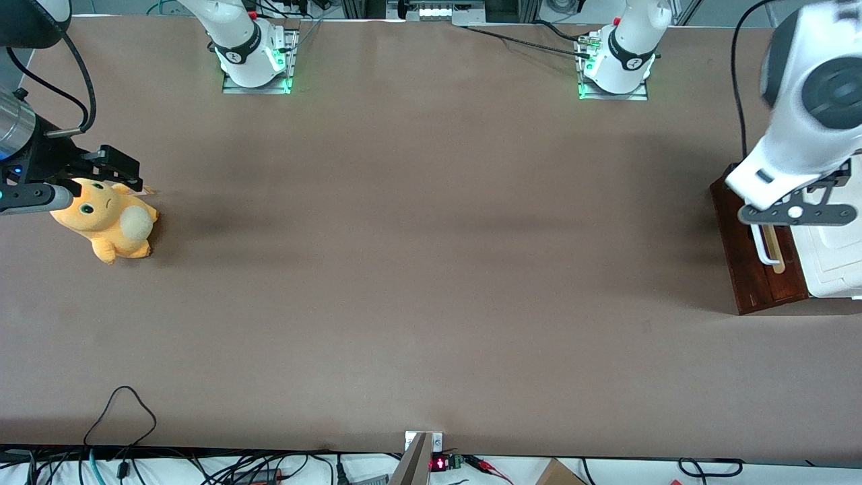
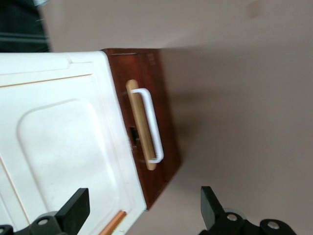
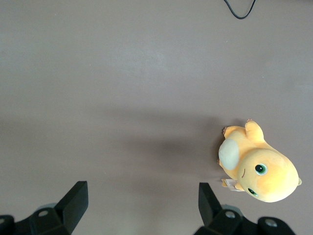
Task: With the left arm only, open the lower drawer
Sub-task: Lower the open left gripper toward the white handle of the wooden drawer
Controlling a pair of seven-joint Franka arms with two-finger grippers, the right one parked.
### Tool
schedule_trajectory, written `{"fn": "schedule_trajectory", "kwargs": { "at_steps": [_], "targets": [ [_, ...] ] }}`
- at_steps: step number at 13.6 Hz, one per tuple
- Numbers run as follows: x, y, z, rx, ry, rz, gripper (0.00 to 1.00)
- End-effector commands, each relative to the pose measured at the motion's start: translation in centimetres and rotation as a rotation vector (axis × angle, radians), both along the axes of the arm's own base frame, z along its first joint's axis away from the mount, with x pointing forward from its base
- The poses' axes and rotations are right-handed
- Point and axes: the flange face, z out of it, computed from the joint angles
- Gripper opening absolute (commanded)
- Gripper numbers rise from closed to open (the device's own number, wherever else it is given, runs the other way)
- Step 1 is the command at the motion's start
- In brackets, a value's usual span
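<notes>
Front view shows the lower drawer [image 1: 757, 256] at the working arm's end of the table [image 1: 431, 269], its dark reddish-brown front turned toward the table's middle and seemingly still flush with the white cabinet [image 1: 835, 263] above it, so it is judged to be shut. The white loop handle [image 1: 764, 248] is mounted on a pale wood strip [image 1: 776, 250] running along the front, which gives the fingers a bar to hook rather than a flat face to pinch.

The left arm [image 1: 805, 101] is bent over the cabinet, and the gripper [image 1: 794, 214] is held above the drawer front, close over the far end of the handle, not yet touching it as far as can be judged. In the left wrist view the two black fingertips [image 2: 74, 208] are seen spread wide, with the cabinet top [image 2: 54, 142] and the handle [image 2: 150, 125] lying ahead of them; the wide claw is presumably kept so that the loop can be straddled on the way down. Nothing is held.

The task is judged to be at the approach step: the claw has yet to be lowered around the loop, closed, and drawn toward the table's middle. An orange plush toy [image 1: 108, 219] lies well apart at the parked arm's end and is not involved
</notes>
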Motion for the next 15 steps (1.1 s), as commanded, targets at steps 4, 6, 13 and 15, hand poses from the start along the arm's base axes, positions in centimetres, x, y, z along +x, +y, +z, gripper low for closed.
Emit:
{"fn": "schedule_trajectory", "kwargs": {
  "at_steps": [4, 6, 13, 15],
  "targets": [
    [-0.3, -1.5, -12.3, 0.399, -0.041, 0.021, 1.00],
    [-0.5, -1.1, -16.1, 0.503, -0.062, -0.003, 1.00],
    [-3.3, 0.7, -28.3, 0.803, -0.123, -0.154, 1.00],
    [-4.2, 1.5, -29.5, 0.839, -0.134, -0.194, 1.00]
  ]
}}
